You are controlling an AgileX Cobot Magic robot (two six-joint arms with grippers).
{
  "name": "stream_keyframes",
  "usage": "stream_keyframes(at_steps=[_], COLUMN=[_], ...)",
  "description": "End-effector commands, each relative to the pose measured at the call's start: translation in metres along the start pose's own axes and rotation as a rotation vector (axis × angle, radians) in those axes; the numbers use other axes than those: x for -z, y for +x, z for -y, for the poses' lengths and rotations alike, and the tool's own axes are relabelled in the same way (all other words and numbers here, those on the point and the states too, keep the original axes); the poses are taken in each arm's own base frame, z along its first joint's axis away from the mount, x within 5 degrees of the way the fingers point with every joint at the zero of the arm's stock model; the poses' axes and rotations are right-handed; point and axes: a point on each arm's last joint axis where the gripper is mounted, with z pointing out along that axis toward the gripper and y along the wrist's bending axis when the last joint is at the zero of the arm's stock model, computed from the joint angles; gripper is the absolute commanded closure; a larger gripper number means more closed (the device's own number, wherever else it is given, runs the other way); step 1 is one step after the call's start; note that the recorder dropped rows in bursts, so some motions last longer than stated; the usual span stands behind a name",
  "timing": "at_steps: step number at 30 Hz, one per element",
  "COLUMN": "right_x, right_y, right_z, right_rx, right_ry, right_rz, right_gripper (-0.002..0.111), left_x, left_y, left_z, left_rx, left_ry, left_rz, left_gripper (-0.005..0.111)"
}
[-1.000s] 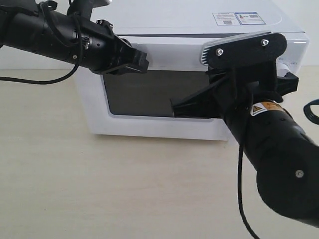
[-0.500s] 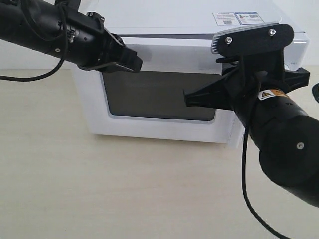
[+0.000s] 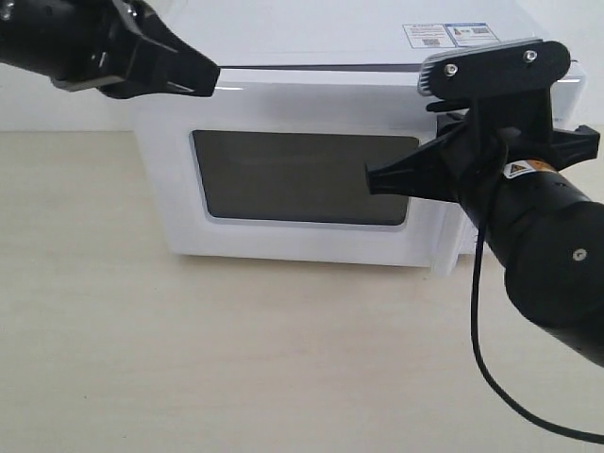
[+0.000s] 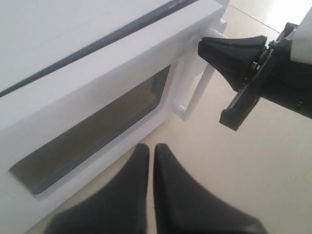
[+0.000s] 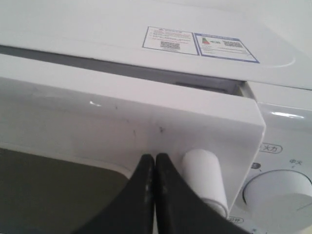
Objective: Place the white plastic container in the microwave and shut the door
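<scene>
where the door [image 5: 97, 122] meets its handle [image 5: 204, 175], right end effector [image 5: 155, 158] sits closed.

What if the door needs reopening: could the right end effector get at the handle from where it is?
Probably yes. The right end effector sits shut right beside the handle on the door, with nothing between them; it would likely have to open first.
</scene>
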Motion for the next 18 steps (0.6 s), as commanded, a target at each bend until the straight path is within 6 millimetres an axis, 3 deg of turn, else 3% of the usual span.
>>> stream_keyframes(at_steps=[1,8,15,18], right_x=[-0.001,-0.001,-0.008,-0.008], right_y=[-0.004,-0.004,-0.004,-0.005], right_z=[0.000,0.000,0.010,0.007], right_rx=[0.012,-0.005,-0.032,-0.019], right_ry=[-0.012,-0.014,-0.004,-0.025], right_rz=[0.028,0.033,0.025,0.045], right_gripper=[0.109,0.109,0.109,0.109], left_x=[0.019,0.053,0.104,0.116], left_y=[0.012,0.033,0.065,0.073], left_z=[0.011,0.030,0.058,0.059], left_rx=[-0.009,-0.020,-0.055,-0.020], left_ry=[-0.001,-0.011,-0.031,-0.085], left_rz=[0.006,0.059,0.181,0.180], left_gripper=[0.102,0.102,0.102,0.102])
